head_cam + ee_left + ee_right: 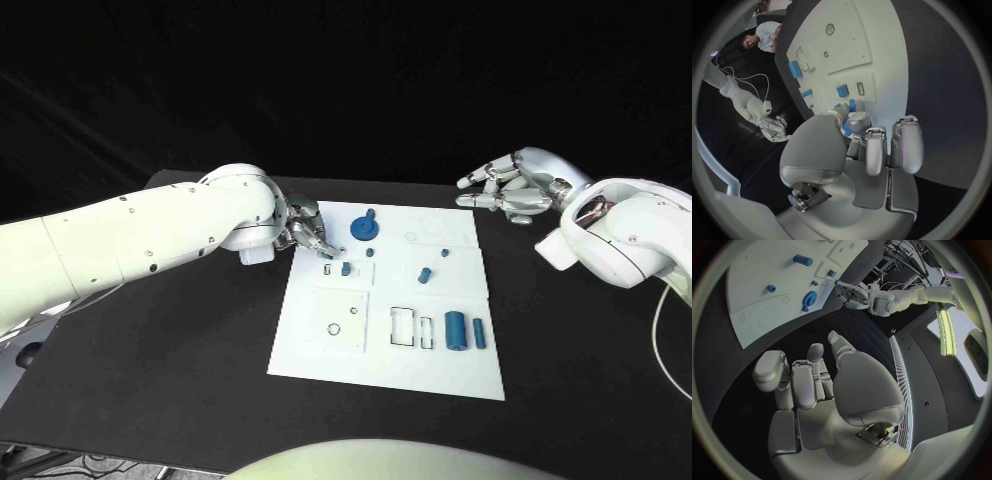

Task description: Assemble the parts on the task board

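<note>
The white task board (433, 372) lies mid-table. My left hand (307, 232) is at the board's far left corner, and thumb and a finger pinch a small blue part (852, 105) well above the plate. A blue round disc with a knob (368, 227) sits right beside that hand. Small blue pieces (426, 274) lie mid-board, and two blue cylinders (456, 330) lie near the right edge. My right hand (512, 188) hovers over the black table beyond the board's far right corner, fingers apart and empty; its palm (817, 385) faces the table.
Several rectangular and round slots (336, 328) mark the board's near half. Black table (173, 350) surrounds the board. A white cable (666, 330) hangs by the right arm.
</note>
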